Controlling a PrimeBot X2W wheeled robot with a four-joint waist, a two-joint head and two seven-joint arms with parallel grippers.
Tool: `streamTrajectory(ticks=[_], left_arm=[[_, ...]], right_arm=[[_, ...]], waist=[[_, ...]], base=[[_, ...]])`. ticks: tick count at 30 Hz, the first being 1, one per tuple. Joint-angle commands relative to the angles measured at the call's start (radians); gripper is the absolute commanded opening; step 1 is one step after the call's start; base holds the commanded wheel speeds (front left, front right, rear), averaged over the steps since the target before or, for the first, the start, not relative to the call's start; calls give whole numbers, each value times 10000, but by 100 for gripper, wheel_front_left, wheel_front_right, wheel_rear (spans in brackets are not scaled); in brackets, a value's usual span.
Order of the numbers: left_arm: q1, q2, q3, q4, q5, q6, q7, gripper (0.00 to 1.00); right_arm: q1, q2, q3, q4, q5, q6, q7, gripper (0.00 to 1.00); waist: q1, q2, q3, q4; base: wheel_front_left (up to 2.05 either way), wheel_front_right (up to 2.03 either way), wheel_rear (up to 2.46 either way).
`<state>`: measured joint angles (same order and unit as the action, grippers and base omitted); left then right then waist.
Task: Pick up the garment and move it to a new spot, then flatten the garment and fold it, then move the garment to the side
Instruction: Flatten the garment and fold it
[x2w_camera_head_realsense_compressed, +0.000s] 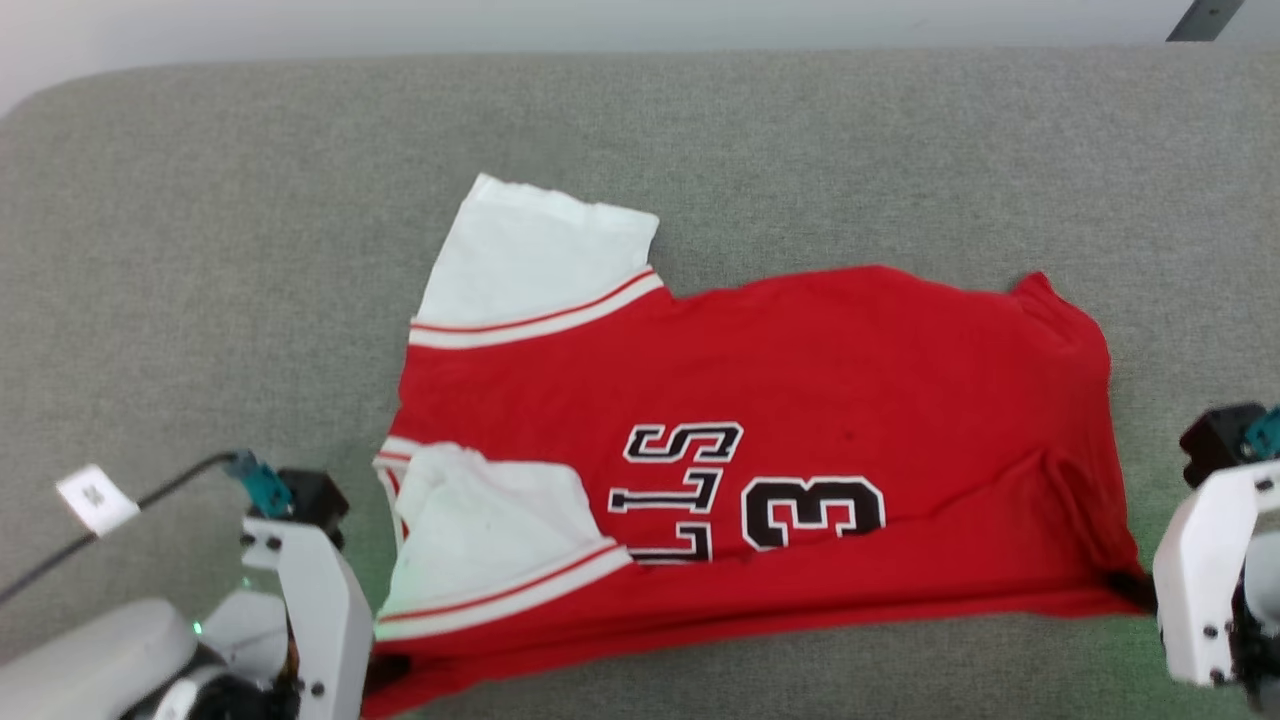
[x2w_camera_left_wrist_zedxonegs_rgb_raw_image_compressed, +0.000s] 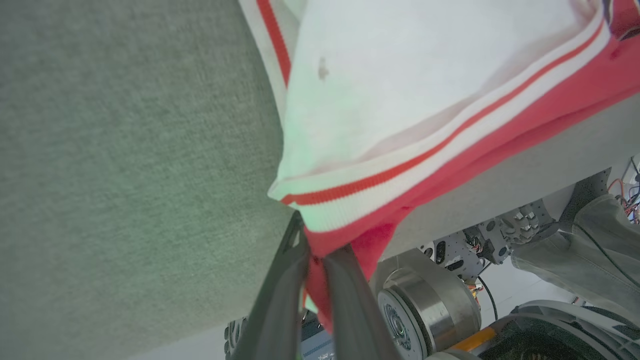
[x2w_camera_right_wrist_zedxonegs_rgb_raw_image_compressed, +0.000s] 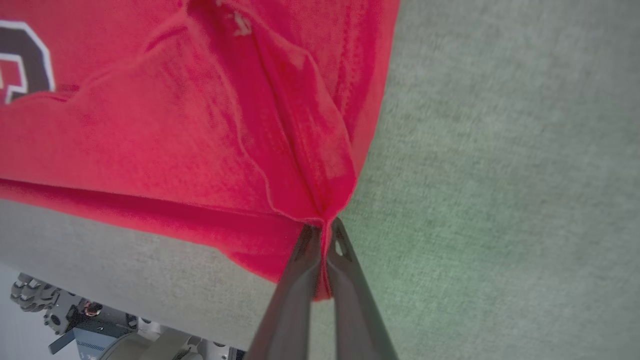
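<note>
Clamped tight on the garment (x2w_camera_head_realsense_compressed: 850, 400) at both near corners. At the left gripper (x2w_camera_left_wrist_zedxonegs_rgb_raw_image_compressed: 312, 247), two long dark fingers pressed together on a bunch of red cloth just below the ribbed white-and-red striped trim of the near sleeve (x2w_camera_head_realsense_compressed: 480, 530). At the right gripper (x2w_camera_right_wrist_zedxonegs_rgb_raw_image_compressed: 324, 227), the same narrow pinch on the red hem corner, with creases fanning out from the fingertips. Between the two grips, spread sideways across the grey upholstered surface (x2w_camera_head_realsense_compressed: 250, 250): red jersey knit, smooth and mostly flat, sleeve end towards the left arm, hem end towards the right, near long edge doubled under into a soft fold. Black block lettering (x2w_camera_head_realsense_compressed: 700, 490) with white outlines, turned on its side and partly tucked into that fold. Far sleeve (x2w_camera_head_realsense_compressed: 530, 265) white, flat and squarish, pointing away towards the far side. Near edge of the cloth close to the front lip of the surface, in the wrist views lying right along it, with metal parts of the robot base (x2w_camera_left_wrist_zedxonegs_rgb_raw_image_compressed: 425, 310) below. Beyond the shirt, plenty of free room: broad bare woven grey fabric on the far side, more to the left and right, a rounded far-left corner, a pale wall (x2w_camera_head_realsense_compressed: 600, 20) past the far edge. Beside the left arm, a small white label (x2w_camera_head_realsense_compressed: 95, 497) on a dark cable (x2w_camera_head_realsense_compressed: 150, 495).
</note>
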<state>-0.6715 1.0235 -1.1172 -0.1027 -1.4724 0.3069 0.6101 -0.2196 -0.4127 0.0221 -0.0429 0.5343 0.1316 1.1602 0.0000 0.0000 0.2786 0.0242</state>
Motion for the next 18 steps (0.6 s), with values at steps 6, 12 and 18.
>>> streamTrajectory(ticks=[6, 12, 18], left_arm=[[558, -40, -176, -10, 12, 158, -284, 0], [610, -442, -101, 618, -91, -10, -520, 41], [445, -536, 13, 1088, -135, -50, -537, 100]], right_arm=[[893, 424, -313, -507, -138, -20, 159, 0], [978, 735, -236, -409, -342, -18, -54, 0], [779, 785, -258, -258, -464, -20, -442, 100]], waist=[[0, 0, 119, -30], [0, 0, 136, -73], [0, 0, 52, -86]], base=[[0, 0, 0], [0, 0, 0], [0, 0, 0]])
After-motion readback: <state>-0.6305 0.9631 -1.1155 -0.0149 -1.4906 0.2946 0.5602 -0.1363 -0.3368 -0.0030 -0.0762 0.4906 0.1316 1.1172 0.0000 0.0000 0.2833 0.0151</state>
